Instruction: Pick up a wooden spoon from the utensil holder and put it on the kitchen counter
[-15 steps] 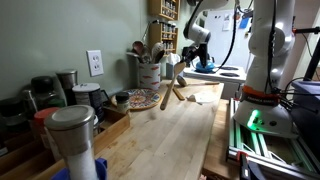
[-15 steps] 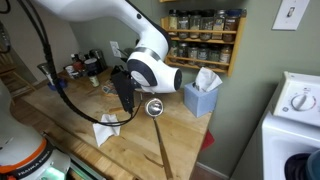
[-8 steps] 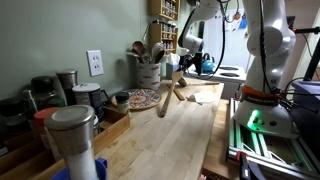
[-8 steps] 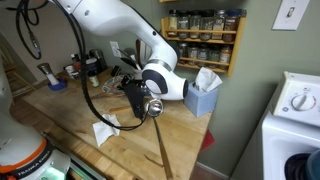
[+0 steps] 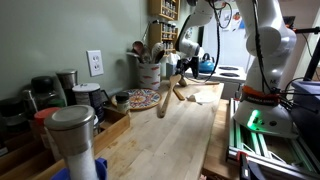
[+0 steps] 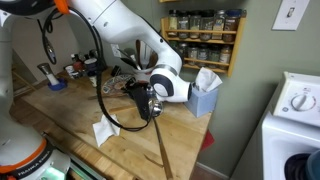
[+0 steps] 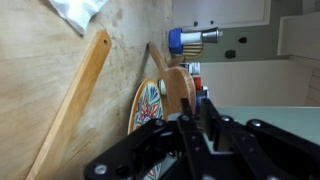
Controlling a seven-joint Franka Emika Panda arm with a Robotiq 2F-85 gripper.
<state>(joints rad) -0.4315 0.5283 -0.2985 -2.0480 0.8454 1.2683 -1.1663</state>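
The utensil holder (image 5: 149, 73) is a cream crock by the wall with several utensils standing in it. A long, slim pale wooden piece that matches the wooden spoon (image 5: 167, 100) lies flat on the kitchen counter (image 5: 185, 135). It also shows in the other exterior view (image 6: 161, 150) and the wrist view (image 7: 70, 105); I cannot make out its bowl. My gripper (image 5: 179, 70) (image 6: 148, 108) hovers just right of the crock, over the spoon's far end. Its fingers (image 7: 192, 120) are nearly together. A shorter, broader wooden utensil (image 7: 180, 88) lies right at the fingertips.
A patterned plate (image 5: 143, 99) lies beside the crock. A steel-lidded glass jar (image 5: 72, 135) stands near the camera. A blue tissue box (image 6: 203, 97) is by the wall, and a crumpled white napkin (image 6: 104, 130) lies on the counter. The stove (image 6: 295, 110) is beyond the counter's end.
My gripper has moved mainly down toward the counter, with only a small sideways shift. The long wooden piece on the counter has not moved; the shorter utensil has moved down with my gripper.
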